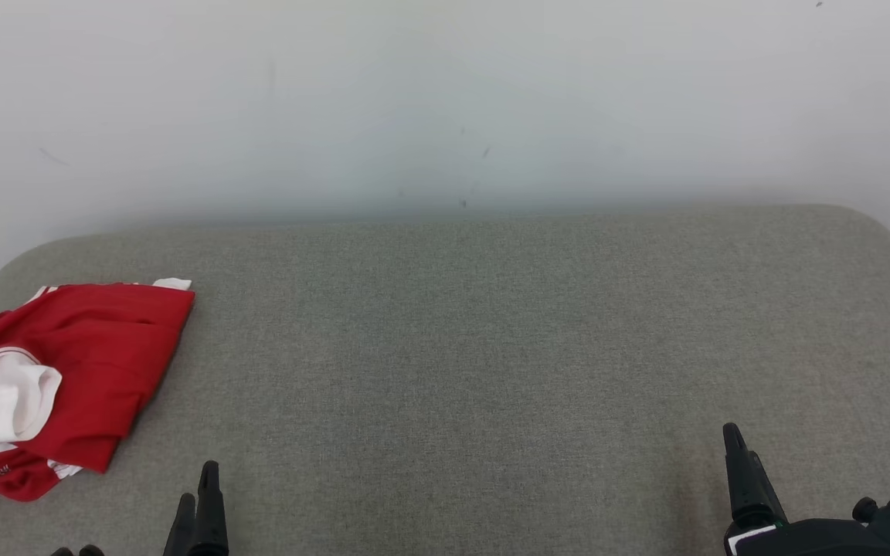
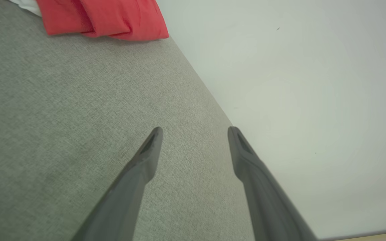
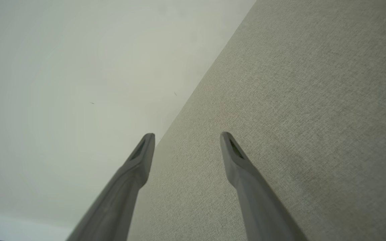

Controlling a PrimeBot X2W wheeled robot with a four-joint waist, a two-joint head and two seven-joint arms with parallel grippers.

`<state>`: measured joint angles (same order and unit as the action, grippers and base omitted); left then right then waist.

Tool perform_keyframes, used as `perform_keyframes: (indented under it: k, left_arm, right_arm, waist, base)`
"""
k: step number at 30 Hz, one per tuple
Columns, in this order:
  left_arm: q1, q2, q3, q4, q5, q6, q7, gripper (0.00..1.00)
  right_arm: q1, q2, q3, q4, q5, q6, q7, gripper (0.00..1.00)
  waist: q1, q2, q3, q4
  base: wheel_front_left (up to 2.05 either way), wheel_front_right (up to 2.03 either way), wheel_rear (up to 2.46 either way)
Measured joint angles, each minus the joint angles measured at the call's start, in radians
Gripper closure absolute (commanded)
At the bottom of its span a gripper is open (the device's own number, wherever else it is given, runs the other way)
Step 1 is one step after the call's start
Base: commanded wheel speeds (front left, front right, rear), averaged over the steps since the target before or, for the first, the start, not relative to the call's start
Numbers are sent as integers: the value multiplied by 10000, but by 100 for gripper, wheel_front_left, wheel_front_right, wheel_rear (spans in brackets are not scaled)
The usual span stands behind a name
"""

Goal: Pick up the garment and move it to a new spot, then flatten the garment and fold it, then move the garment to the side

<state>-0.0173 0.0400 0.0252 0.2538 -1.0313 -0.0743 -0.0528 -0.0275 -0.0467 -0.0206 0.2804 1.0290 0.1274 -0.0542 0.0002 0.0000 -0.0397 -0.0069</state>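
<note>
- A red garment (image 1: 97, 363) with white trim lies bunched at the left end of the grey cushion (image 1: 491, 324), its layers loosely doubled over and a white sleeve or collar piece turned out on top
- The left gripper (image 2: 196, 130) hovers over the cushion's near-left edge, just beside the garment's lower corner, jaws wide apart and holding nothing
- The right gripper (image 3: 188, 135) hangs over the cushion's near-right corner, well apart from the garment, its fingers likewise spread and empty
- A pale wall (image 1: 445, 100) rises behind the cushion's far edge
- The cloth looks light, thin and limp: lifted, it would likely sag and slide layer over layer, and nothing about it seems fragile
- A pinch at a firm edge, such as the red hem facing the cushion's middle or the white-trimmed border, looks a better hold than the heap's centre, where the fingers might catch several layers or only one
</note>
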Motion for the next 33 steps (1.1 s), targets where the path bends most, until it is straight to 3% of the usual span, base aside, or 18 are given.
perform_keyframes:
  k: [14, 33]
  left_arm:
    - [173, 48, -265, 92, 2638, 217, -439, 0]
    - [183, 249, -522, -2, 5101, 303, -953, 0]
  right_arm:
    - [70, -4, 33, -96, -2878, 0, -253, 0]
    - [290, -6, 127, -176, -5191, 0, -213, 0]
  waist:
    - [-1, 0, -128, -25]
    - [-1, 0, -280, 33]
  base:
    - [0, 0, 0]
    - [0, 0, 0]
